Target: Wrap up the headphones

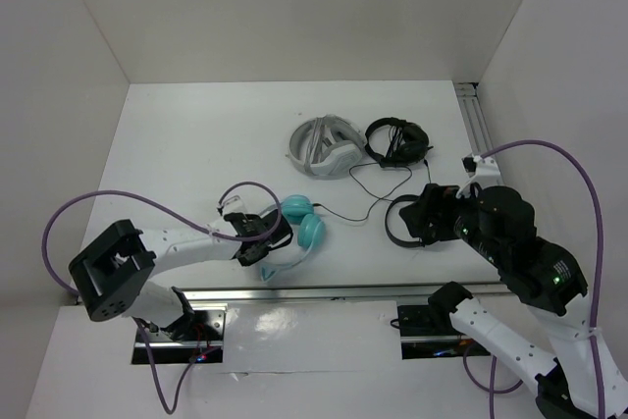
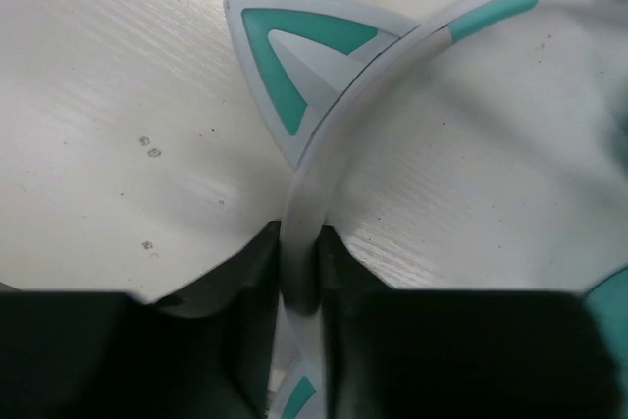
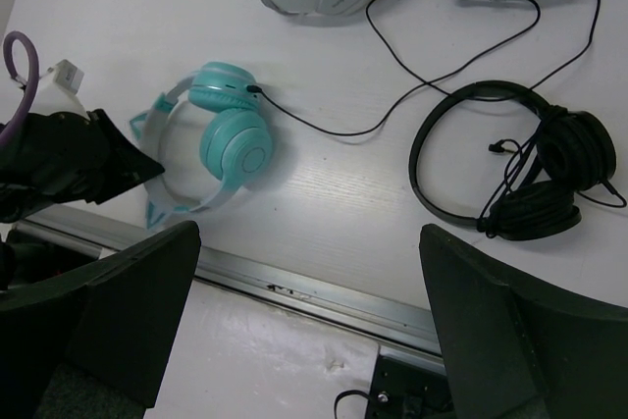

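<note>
Closest to the lens, the whitish headband (image 2: 334, 134) is seen pinched between the fingers of the left gripper (image 2: 297, 242), jaws clenched on it just below one cat ear (image 2: 294, 56). So the headphones (image 1: 302, 225) are held by the band only, with the teal cups resting on the table (image 1: 196, 134) close to its near edge, left of centre. The right gripper (image 3: 309, 233) is spread wide with nothing in it, parked above a black headset (image 3: 530, 179) off to the right. What could go wrong, probably: the band is thin and smooth, so it could be twisted out of that narrow pinch once the cable (image 3: 339, 131) gets pulled. The cable is also laid out toward the far right, near the black headset's own cord, so a snag could easily be caused there. None of that is shown by the left wrist view; only the grip is. The plugged-in cable and its loops are best seen from the right wrist, though its far end can't be made out. The grey-white headset (image 1: 324, 147) is sat well clear on the far side.
</note>
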{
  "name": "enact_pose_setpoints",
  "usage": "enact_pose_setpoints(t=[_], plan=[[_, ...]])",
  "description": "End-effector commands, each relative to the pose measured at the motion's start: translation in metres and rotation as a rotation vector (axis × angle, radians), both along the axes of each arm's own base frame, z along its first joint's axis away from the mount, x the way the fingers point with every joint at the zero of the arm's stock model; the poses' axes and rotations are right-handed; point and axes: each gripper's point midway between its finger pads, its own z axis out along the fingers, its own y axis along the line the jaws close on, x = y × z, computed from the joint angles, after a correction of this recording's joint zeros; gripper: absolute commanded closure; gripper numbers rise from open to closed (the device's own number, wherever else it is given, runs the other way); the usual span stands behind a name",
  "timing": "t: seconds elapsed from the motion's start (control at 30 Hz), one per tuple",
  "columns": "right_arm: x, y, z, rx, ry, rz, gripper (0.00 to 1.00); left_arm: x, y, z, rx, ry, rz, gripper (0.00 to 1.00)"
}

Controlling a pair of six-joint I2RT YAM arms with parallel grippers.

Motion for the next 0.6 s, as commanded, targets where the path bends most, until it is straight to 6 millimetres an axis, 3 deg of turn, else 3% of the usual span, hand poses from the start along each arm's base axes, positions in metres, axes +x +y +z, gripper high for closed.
enact_pose_setpoints(t=[0.0,0.07,0.13,0.23,0.3,0.33,0.37,0.4,0.43,0.47,0.53,0.57], plan=[[0.004,0.006,0.014,0.034,-0.064,0.021,0.0,-0.033,0.003,-0.035,-0.036,0.137,0.078,0.73],[0.003,0.007,0.017,0.042,-0.07,0.029,0.0,-0.031,0.005,-0.035,-0.03,0.128,0.078,0.81],[0.002,0.009,0.017,0.046,-0.068,0.04,0.0,-0.033,0.007,-0.035,-0.019,0.136,0.079,0.97],[0.0,0.017,0.02,0.076,-0.08,0.082,0.0,-0.03,0.008,-0.026,0.007,0.116,0.071,1.0],[0.001,0.024,0.017,0.094,-0.088,0.109,0.0,-0.031,0.017,-0.007,0.063,0.107,0.061,1.0],[-0.001,0.027,0.019,0.11,-0.102,0.127,0.0,-0.034,0.02,0.015,0.09,0.101,0.04,1.0],[0.001,0.03,0.019,0.119,-0.108,0.139,0.0,-0.026,0.008,0.028,0.051,0.05,0.034,1.0],[-0.001,0.032,0.02,0.136,-0.128,0.152,0.0,-0.032,0.027,0.044,0.134,0.049,0.02,1.0],[0.0,0.036,0.028,0.163,-0.17,0.168,0.0,-0.034,0.03,0.059,0.148,0.027,0.013,1.0],[-0.002,0.041,0.032,0.184,-0.188,0.198,0.0,-0.031,0.022,0.086,0.101,-0.031,-0.003,1.0],[-0.002,0.049,0.041,0.231,-0.254,0.24,0.0,-0.031,0.039,0.117,0.15,-0.074,-0.042,1.0],[-0.005,0.055,0.044,0.252,-0.273,0.278,0.0,-0.029,0.037,0.143,0.109,-0.122,-0.077,1.0]])
